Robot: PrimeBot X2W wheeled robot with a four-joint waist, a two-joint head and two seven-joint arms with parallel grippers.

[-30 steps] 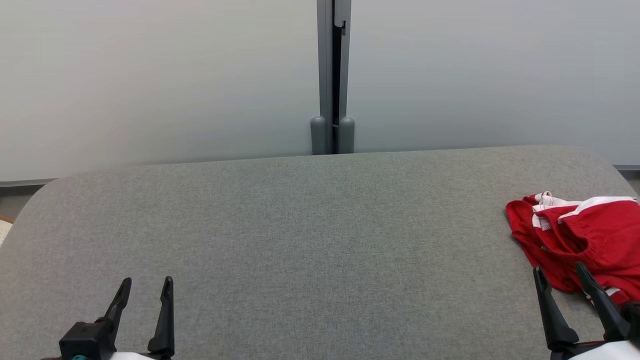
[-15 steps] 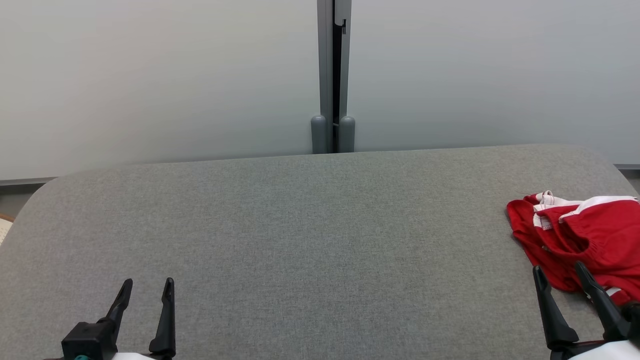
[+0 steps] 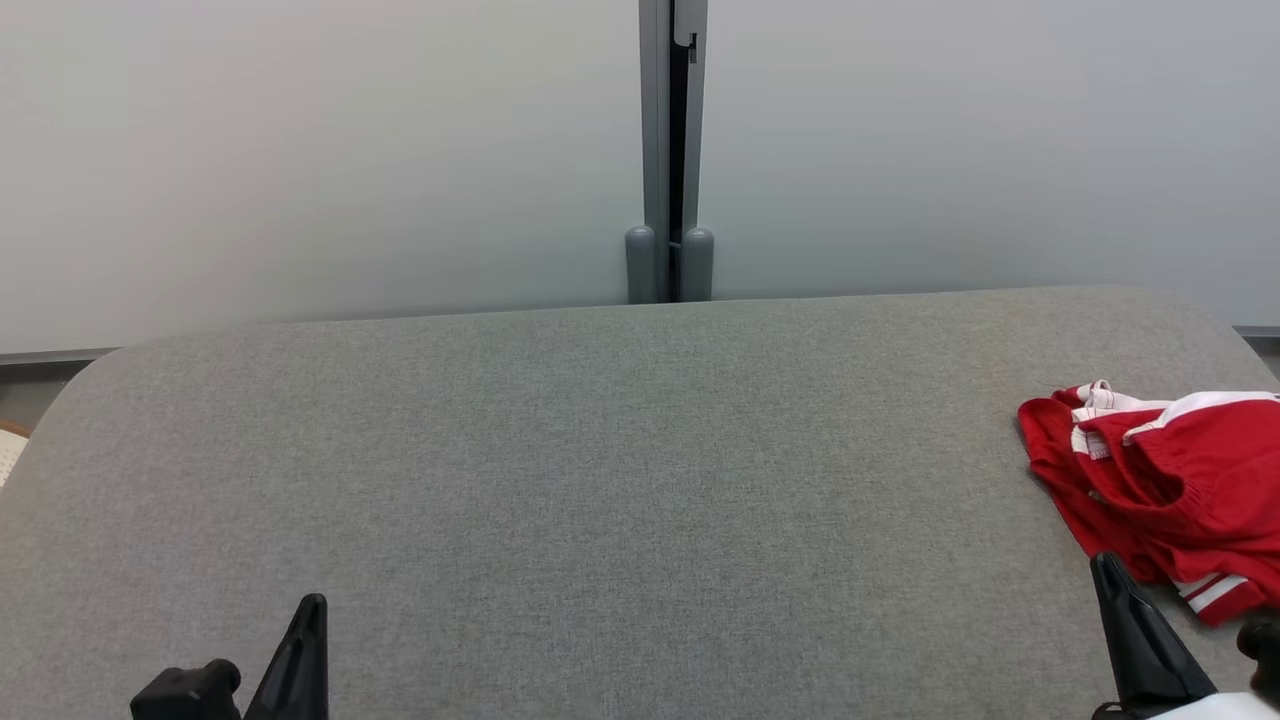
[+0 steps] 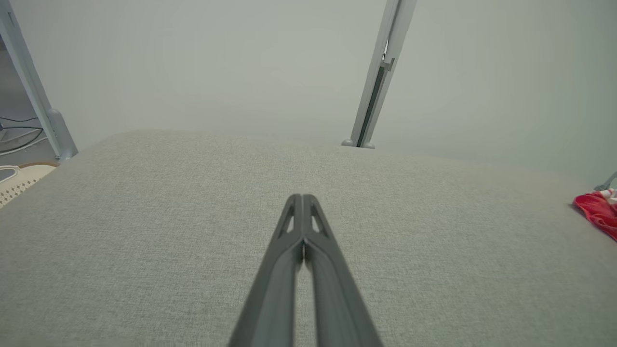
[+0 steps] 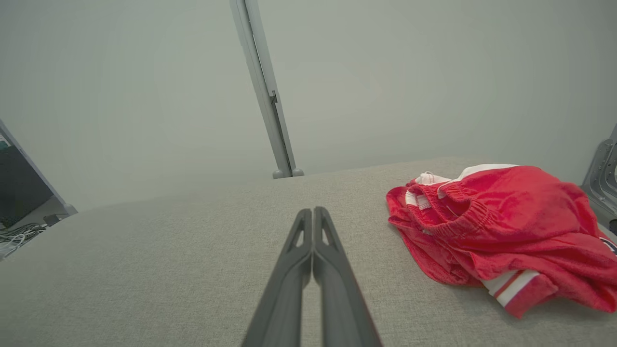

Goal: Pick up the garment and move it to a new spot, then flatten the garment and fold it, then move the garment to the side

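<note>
The garment (image 3: pixel 1165 480) lies bunched on the surface (image 3: pixel 600 470) at its right edge, about midway between near and far. The right gripper (image 3: pixel 1105 565) sits at the near right, just left of and before the garment, seemingly not touching it. The left gripper (image 3: pixel 312 605) is at the near left over bare surface, well apart from the garment. Behind the far edge, at the middle, an upright post (image 3: pixel 672 150) stands between two wall panels (image 3: pixel 300 160).

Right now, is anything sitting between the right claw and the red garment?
Nothing visible does. The right claw is shut over the grey padded surface. The red garment lies crumpled just to its right, with only bare surface between them.
</note>
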